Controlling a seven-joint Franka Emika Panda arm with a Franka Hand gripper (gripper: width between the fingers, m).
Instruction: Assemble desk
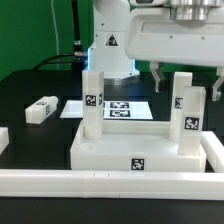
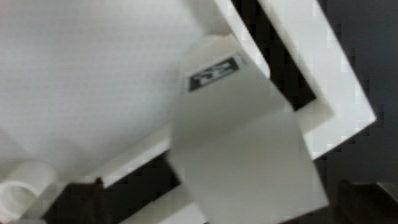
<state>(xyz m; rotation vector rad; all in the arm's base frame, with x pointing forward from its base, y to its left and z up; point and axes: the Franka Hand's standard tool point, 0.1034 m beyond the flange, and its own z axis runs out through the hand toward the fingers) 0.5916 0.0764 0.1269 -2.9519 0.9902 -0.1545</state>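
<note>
Now leg [image 1: 92, 100] upright on tabletop [image 1: 110, 152]; hand [image 1: 188, 80], fingers [image 1: 160, 75] spread, above second leg [image 1: 187, 112].

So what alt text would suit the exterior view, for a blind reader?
A white desk tabletop lies on a black table with three upright leg blocks on it; the robot's gripper hangs over the two at the exterior view's right. A fourth leg block lies loose at the exterior view's left.

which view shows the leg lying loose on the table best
The exterior view: the loose leg lies there whole, on its side, tag visible. The wrist view misses it, showing only a different leg up close.
</note>
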